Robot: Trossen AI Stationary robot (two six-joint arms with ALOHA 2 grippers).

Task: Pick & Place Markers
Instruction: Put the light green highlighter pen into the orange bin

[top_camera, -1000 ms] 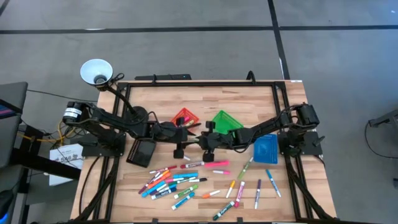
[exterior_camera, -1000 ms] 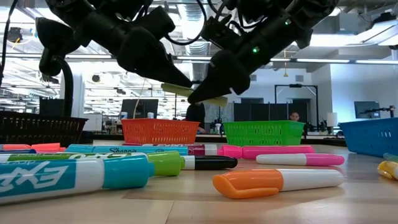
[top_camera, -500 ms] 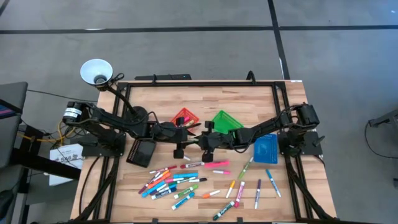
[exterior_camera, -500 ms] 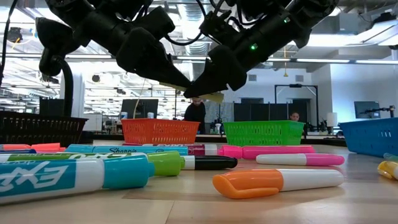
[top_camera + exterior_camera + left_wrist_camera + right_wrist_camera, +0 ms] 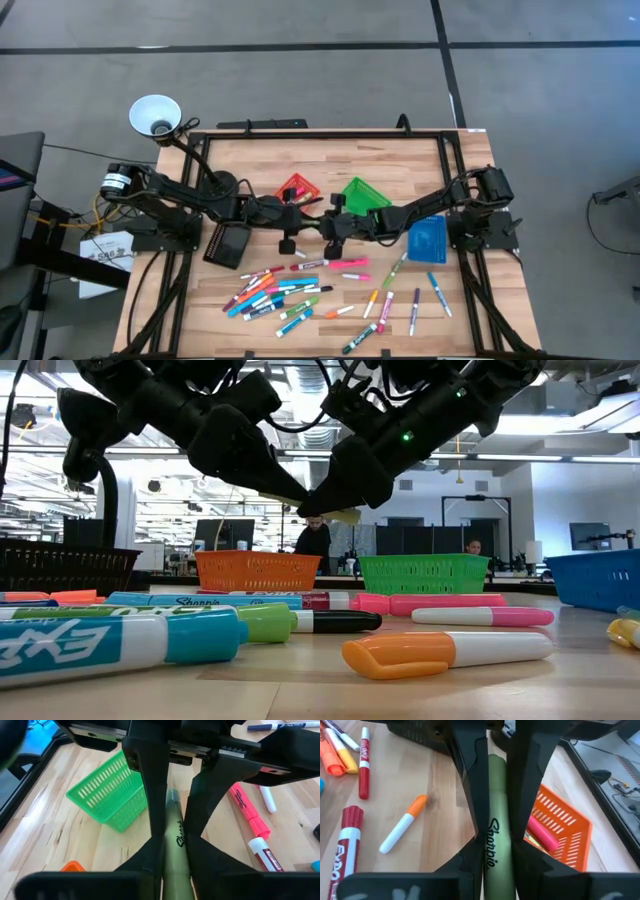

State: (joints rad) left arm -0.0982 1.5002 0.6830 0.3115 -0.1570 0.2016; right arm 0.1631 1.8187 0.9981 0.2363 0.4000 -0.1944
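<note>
An olive-green marker [image 5: 175, 835] hangs in the air over the table's middle, between the orange bin [image 5: 294, 188] and the green bin [image 5: 362, 192]. My left gripper [image 5: 308, 220] reaches it from the table's left and my right gripper [image 5: 328, 224] from the right. Both are shut on it and their fingertips nearly meet [image 5: 305, 502]. Many more markers [image 5: 290, 290] in pink, orange, blue, green and red lie flat on the near half of the wooden table [image 5: 330, 160]. My left gripper pinches the green marker's barrel [image 5: 173, 862] between its two fingers, which lie along the marker. It comes from the table's left, slanting down. The marker is clear of the table and runs on toward the right gripper. My right gripper pinches the same marker's barrel [image 5: 496, 857], at the printed lettering, between its two fingers. The fingers lie along the marker and come from the table's right, slanting down. The marker [image 5: 345, 515] hangs roughly level above the table.
A black bin [image 5: 227, 243] stands at the left by the left arm and a blue bin [image 5: 427, 240] at the right under the right arm. A pink marker [image 5: 542, 834] lies in the orange bin. A white lamp [image 5: 155, 115] stands off the far left corner.
In the low view my right gripper's fingers have tipped a little toward the left gripper, and less of the green marker shows between the two. The marker stays in the air at the same place.
</note>
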